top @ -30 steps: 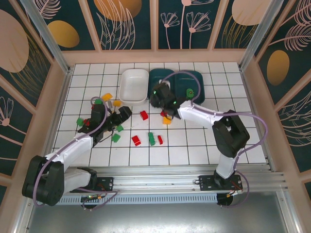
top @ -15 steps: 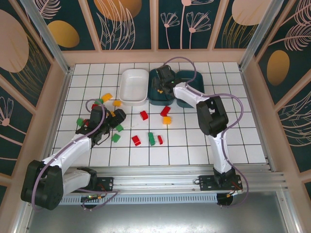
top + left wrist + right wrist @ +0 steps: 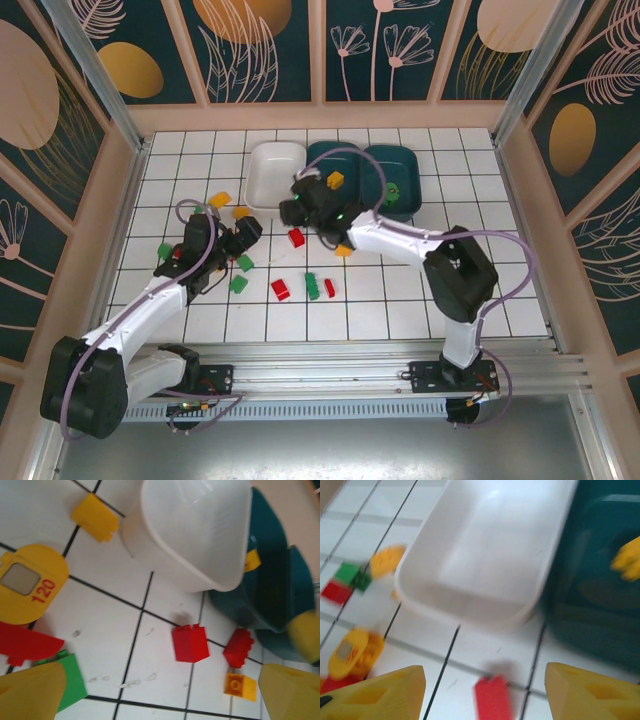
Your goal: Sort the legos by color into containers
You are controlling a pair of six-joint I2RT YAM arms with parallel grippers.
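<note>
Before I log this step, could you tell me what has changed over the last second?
The right gripper opened, left a yellow brick in the middle teal bin, and drew back toward the white bin. Left gripper stayed open; loose bricks unmoved.

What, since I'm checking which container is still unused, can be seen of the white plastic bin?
The white plastic bin is a shallow rounded rectangle with smooth, glossy walls. It stands upright, opening upward, with nothing inside it. It sits at the far side of the tiled table, directly left of a dark teal bin; whether the two touch cannot be told. A yellow brick lies on the tiles just off one near corner, apart from it.
</note>
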